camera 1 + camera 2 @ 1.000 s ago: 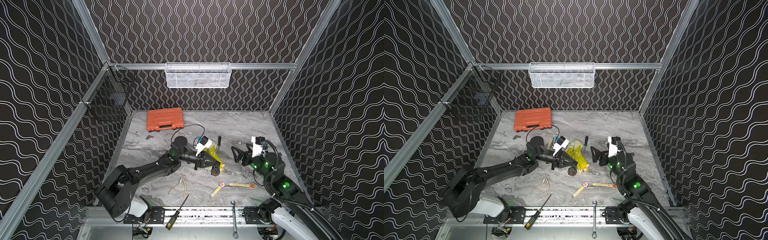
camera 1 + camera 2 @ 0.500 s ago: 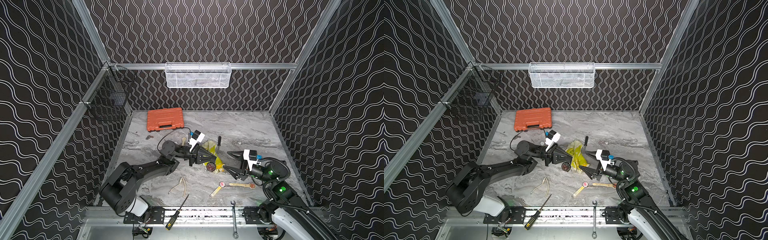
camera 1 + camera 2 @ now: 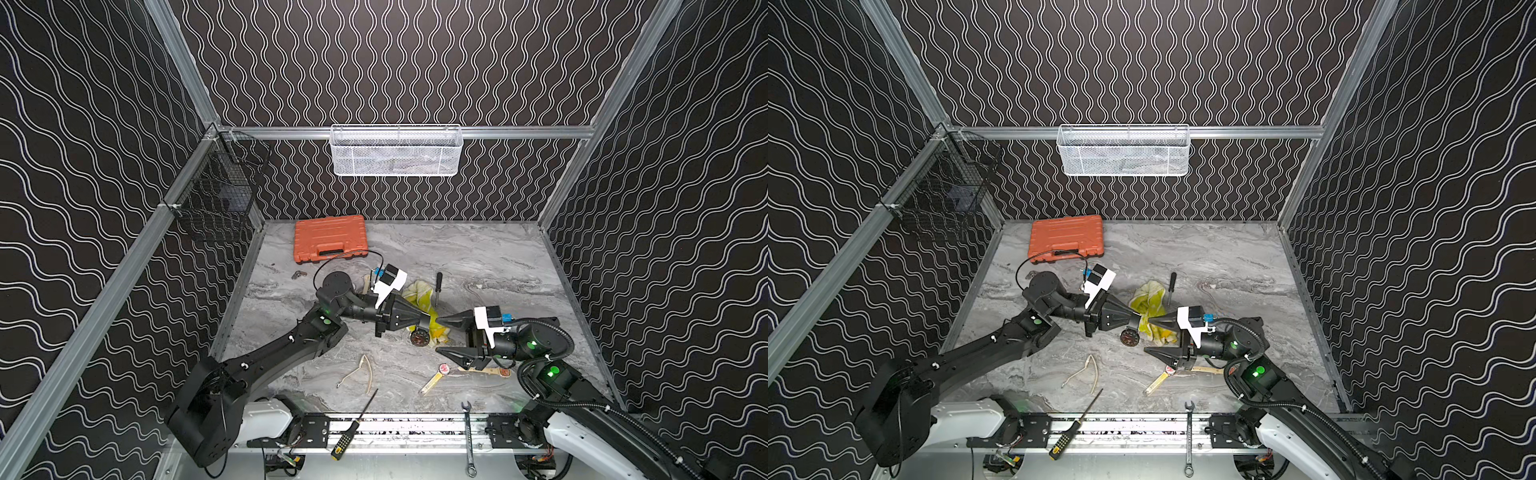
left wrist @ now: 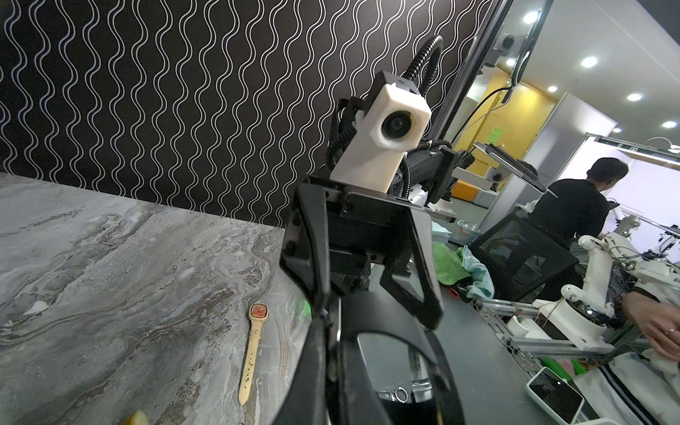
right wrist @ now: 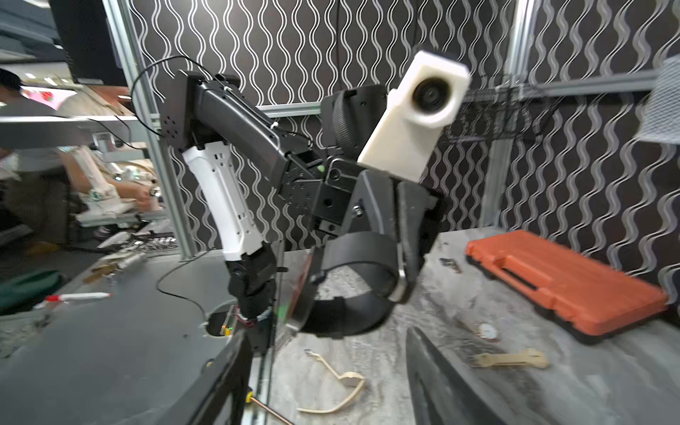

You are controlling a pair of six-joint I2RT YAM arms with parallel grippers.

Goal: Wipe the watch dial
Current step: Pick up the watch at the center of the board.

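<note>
Our right gripper (image 3: pixel 441 336) has swung in to face the black watch (image 3: pixel 420 337), its fingers spread apart and empty. Our left gripper (image 3: pixel 425 323) clamps the strap (image 5: pixel 353 254) between closed fingers.

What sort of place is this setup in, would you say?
Likely a robotics lab cell: a marble-look tabletop walled by wavy-patterned panels on aluminium rails, with other robot parts and a person beyond.

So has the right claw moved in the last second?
Yes. The right claw has swung away from the black screwdriver, nearer the camera, and now faces the watch.
</note>
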